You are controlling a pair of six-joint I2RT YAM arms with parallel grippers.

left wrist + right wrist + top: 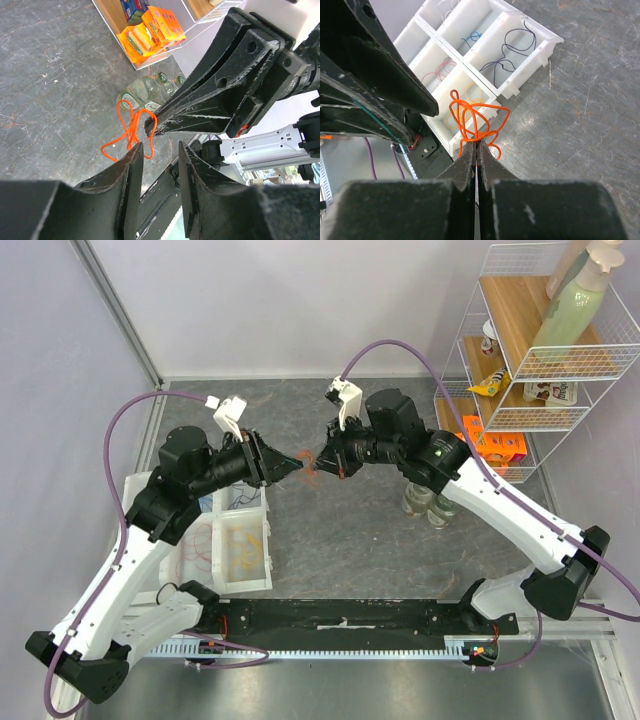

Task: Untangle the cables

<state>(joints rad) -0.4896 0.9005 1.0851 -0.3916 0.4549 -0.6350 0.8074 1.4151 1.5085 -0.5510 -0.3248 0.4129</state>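
Note:
A tangle of red-orange cables [475, 117] hangs above the table's middle, with my right gripper [477, 145] shut on its lower strands. In the top view the tangle [312, 468] sits between the two arms' tips. My left gripper [160, 146] faces the right gripper [150, 127] tip to tip, open, with nothing between its jaws. The orange loops [129, 127] hang just beyond and to the left of its left finger. Other cables lie apart in the tray's compartments: a dark one [515, 50], a blue one [475, 36], a yellow one [470, 95].
A white compartment tray [240, 585] lies under the left arm. Glass bottles [425, 502] stand below the right arm. A wire shelf rack [540, 360] with bottles and an orange box [492, 443] stands at the back right.

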